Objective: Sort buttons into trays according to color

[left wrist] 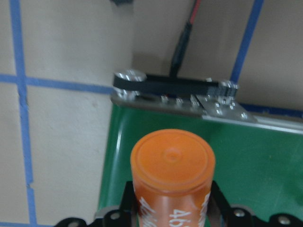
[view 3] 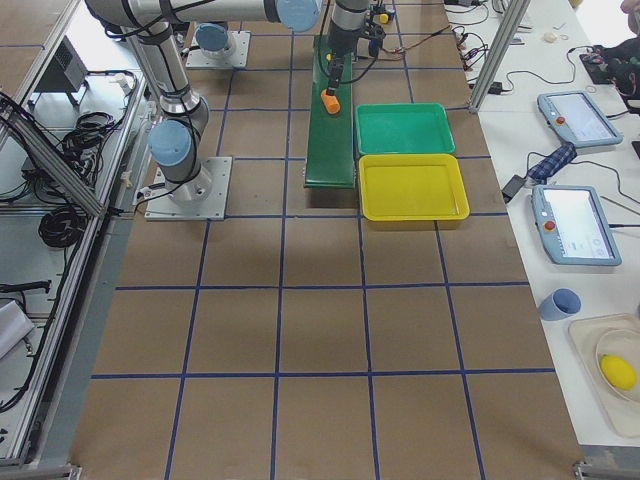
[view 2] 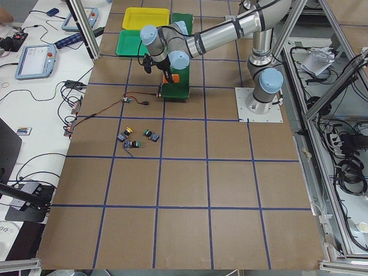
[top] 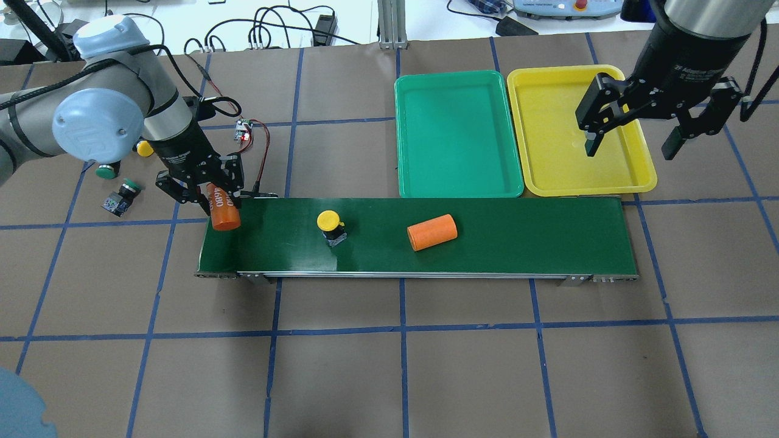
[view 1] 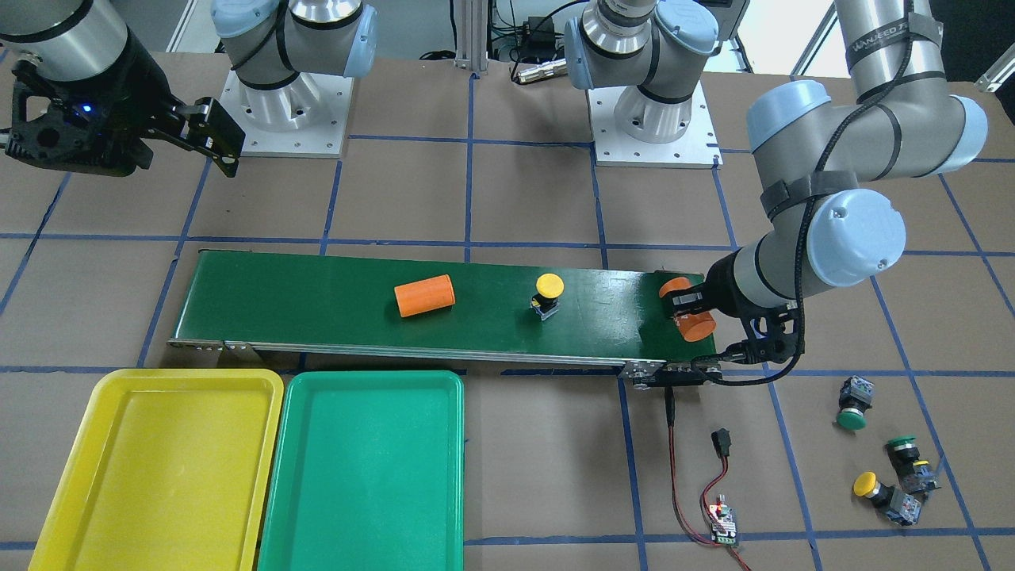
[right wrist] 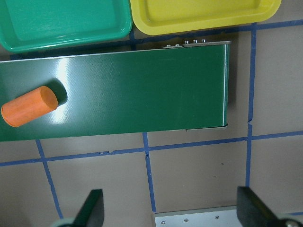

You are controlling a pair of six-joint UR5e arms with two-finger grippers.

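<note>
The left gripper point(top: 210, 193) pinches an orange plastic cylinder marked "4680" point(top: 224, 210) over one end of the long dark green conveyor belt point(top: 517, 243). The right gripper point(top: 630, 149) hangs spread near the other end. A yellow-capped push-button point(top: 329, 225) stands on the belt. It probably goes next into the bright yellow plastic tray point(top: 548, 121), which calls for a grasp on its body.

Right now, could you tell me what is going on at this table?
The left gripper is shut on an orange 4680 cylinder at the end of the belt. On the belt stand a yellow button and, further along, a second cylinder on its side. Two green buttons and a loose yellow button lie on the table beside the left arm. The right gripper hangs open and empty, high up. The yellow tray and green tray hold nothing, so no button is sorted yet.
</note>
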